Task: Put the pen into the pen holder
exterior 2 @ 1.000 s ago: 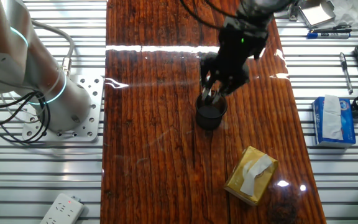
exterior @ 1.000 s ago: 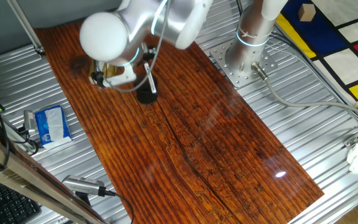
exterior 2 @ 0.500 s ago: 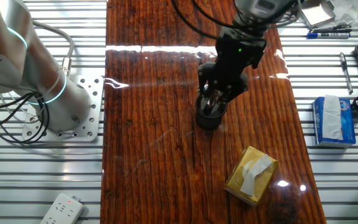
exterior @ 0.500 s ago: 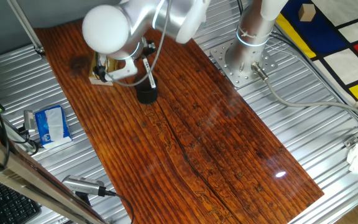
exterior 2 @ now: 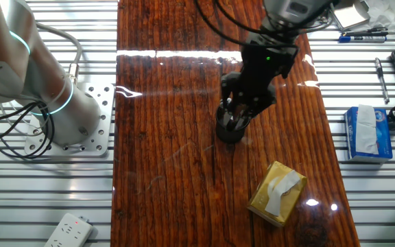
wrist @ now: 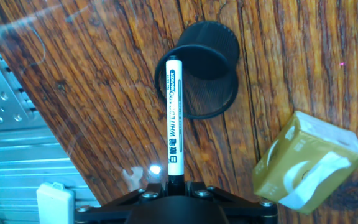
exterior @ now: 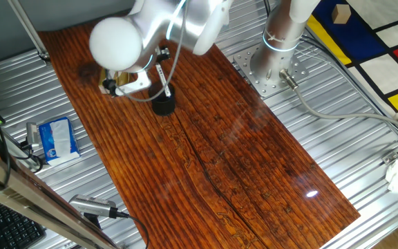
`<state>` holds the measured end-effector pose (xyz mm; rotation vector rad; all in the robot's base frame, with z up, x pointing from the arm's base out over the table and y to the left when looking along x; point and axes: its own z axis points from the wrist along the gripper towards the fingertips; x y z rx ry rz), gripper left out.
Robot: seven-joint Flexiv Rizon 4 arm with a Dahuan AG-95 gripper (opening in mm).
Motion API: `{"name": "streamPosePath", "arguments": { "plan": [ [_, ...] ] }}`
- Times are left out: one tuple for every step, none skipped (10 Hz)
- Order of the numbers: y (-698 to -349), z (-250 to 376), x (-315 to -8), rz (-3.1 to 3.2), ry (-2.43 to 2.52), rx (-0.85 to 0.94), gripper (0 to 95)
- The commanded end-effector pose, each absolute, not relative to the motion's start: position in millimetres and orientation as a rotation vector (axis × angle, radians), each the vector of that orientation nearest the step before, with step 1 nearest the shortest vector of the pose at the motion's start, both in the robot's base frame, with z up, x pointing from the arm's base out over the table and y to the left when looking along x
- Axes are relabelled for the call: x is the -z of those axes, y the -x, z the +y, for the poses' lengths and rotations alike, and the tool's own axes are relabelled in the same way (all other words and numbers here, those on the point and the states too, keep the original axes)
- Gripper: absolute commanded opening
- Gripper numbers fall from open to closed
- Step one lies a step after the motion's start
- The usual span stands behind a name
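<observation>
The arm leans over the wooden bench with its pincer hanging right above the pen holder, a small black mesh cup standing upright near the middle of the board. From the hand view the pincer is closed on the pen, gripping it at the end nearest the camera, so the white barrel with its printed lettering runs straight out from the black fingers toward the cup. The far tip of the pen sits over the rim of the pen holder, on the side closest to the metal plate; I cannot tell whether the tip has crossed below the rim or only lines up with it. In one fixed view the pen shows as a thin white stick tilted slightly, its lower end meeting the top of the pen holder, with the white arm housing just above it. A gold tissue pack with a white tissue sticking out lies on the bench near the cup but apart from it, toward the board's corner. Off the board, on the ribbed metal, a blue tissue pack rests well away from the cup.
</observation>
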<state>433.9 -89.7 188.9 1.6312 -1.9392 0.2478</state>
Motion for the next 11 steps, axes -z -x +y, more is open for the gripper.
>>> {"name": "streamPosePath", "arguments": {
  "plan": [
    [-438, -93, -188, -1.932, -1.627, -0.248, 0.0],
    [-440, -97, -186, -1.930, -1.627, -0.249, 0.0],
    [-443, -100, -183, -1.930, -1.626, -0.250, 0.0],
    [-445, -102, -181, -1.930, -1.625, -0.251, 0.0],
    [-446, -103, -178, -1.931, -1.624, -0.250, 0.0],
    [-448, -103, -177, -1.932, -1.622, -0.251, 0.0],
    [-451, -101, -174, -1.934, -1.618, -0.252, 0.0],
    [-454, -98, -172, -1.941, -1.611, -0.253, 0.0],
    [-456, -96, -170, -1.943, -1.609, -0.252, 0.0],
    [-458, -95, -168, -1.944, -1.607, -0.254, 0.0],
    [-460, -93, -166, -1.946, -1.604, -0.255, 0.0]
  ]
}}
